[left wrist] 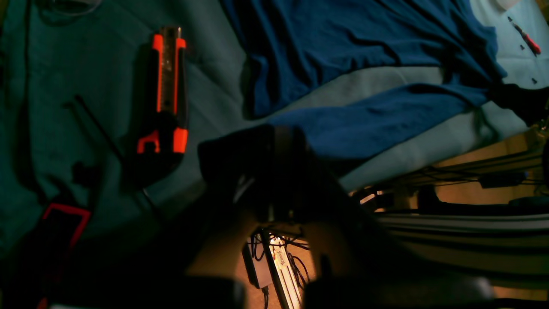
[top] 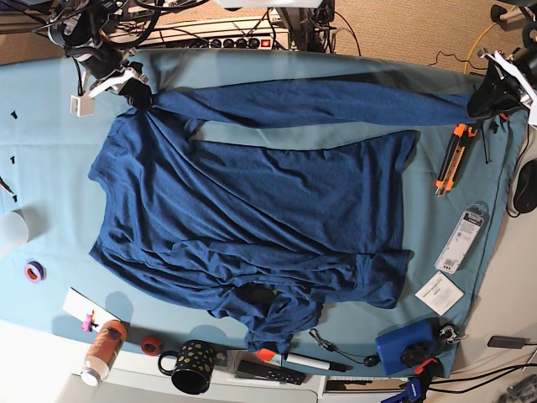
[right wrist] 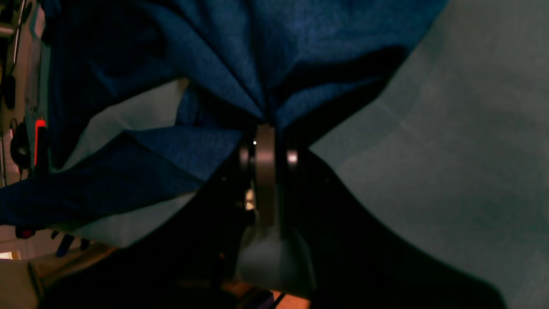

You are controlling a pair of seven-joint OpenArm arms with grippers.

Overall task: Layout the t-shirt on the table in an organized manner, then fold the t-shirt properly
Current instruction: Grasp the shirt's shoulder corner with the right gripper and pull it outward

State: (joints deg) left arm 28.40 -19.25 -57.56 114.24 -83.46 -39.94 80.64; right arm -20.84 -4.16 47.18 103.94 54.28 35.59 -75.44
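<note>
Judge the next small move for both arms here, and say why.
Probably keep the left gripper still and move the right one outward to pull the sleeve tighter. The left gripper pinches the end of a long sleeve and the right gripper the t-shirt near a shoulder, the sleeve stretched taut in a band between them, while the lower part lies bunched.

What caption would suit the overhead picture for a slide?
Two pincers, left and right, stretch one sleeve of a navy t-shirt across the teal table.
</note>
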